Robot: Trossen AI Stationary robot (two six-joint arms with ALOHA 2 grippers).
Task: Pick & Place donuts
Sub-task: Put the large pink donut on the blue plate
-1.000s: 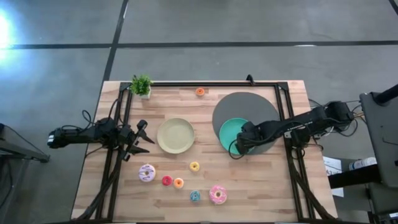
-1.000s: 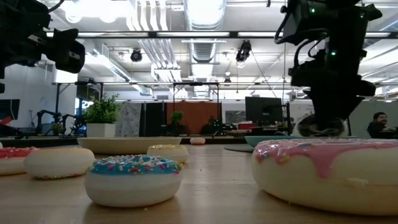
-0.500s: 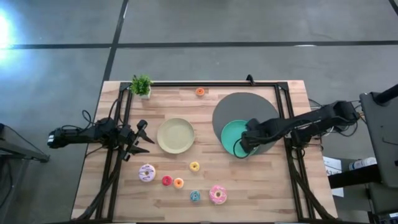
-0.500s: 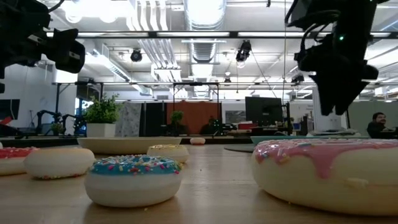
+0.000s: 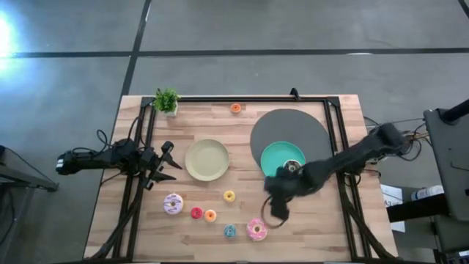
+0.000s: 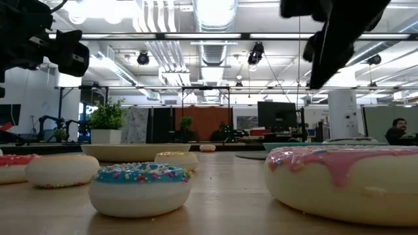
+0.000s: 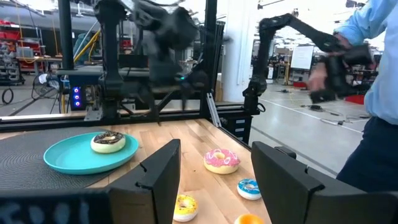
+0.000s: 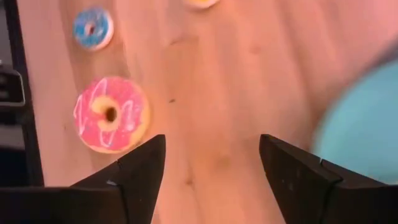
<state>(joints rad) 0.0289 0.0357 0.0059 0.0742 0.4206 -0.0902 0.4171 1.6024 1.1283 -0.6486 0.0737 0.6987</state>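
The pink donut (image 5: 256, 229) lies flat near the table's near edge, with the blue mini (image 5: 229, 231), orange (image 5: 210, 215), red (image 5: 196, 213), yellow (image 5: 229, 196) and white-lilac (image 5: 173, 203) donuts to its left. Another orange mini (image 5: 236, 108) sits at the far edge. The chocolate donut (image 7: 107, 142) rests on the teal plate (image 5: 277, 155). My right gripper (image 5: 278, 214) hovers open just right of the pink donut (image 8: 111, 115), fingers pointing down. My left gripper (image 5: 165, 166) waits open at the table's left, beside the cream plate (image 5: 207, 160).
The teal plate lies on a round dark grey mat (image 5: 292, 136). A small potted plant (image 5: 166, 100) stands at the far left corner. A black frame rail (image 5: 249, 98) runs along the far edge. A person in a blue shirt (image 7: 382, 74) stands beyond the table.
My right gripper has risen off the teal plate and swung toward the near edge and leftward, ending beside the pink donut. The chocolate donut has stayed on the teal plate.
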